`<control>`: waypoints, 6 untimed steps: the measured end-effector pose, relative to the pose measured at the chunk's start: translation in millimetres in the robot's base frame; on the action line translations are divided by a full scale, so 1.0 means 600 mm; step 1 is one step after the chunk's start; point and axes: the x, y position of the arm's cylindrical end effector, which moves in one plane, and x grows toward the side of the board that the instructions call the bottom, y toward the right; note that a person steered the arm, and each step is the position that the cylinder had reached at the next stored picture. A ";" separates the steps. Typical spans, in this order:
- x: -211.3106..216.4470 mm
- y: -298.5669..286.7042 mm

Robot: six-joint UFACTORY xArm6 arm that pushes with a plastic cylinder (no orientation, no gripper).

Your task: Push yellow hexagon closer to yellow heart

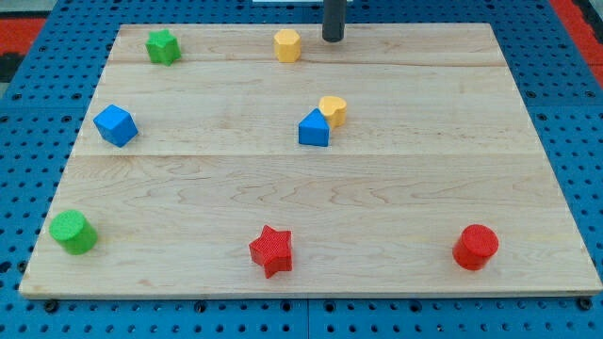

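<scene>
The yellow hexagon [287, 44] sits near the view's top edge of the wooden board, a little left of centre. The yellow heart [334, 109] lies below and to the right of it, touching a blue triangular block [314, 129] at its lower left. My tip [334, 39] is at the view's top, just right of the yellow hexagon, with a small gap between them.
A green star [163, 46] is at the top left, a blue cube [115, 124] at the left, a green cylinder [73, 232] at the bottom left, a red star [272, 250] at the bottom centre, a red cylinder [476, 247] at the bottom right. The board [424, 169] rests on a blue pegboard.
</scene>
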 end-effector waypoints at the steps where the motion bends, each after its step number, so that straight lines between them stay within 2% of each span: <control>1: -0.011 -0.078; 2: 0.008 -0.144; 3: 0.010 -0.158; 4: 0.067 -0.137; 6: 0.062 -0.092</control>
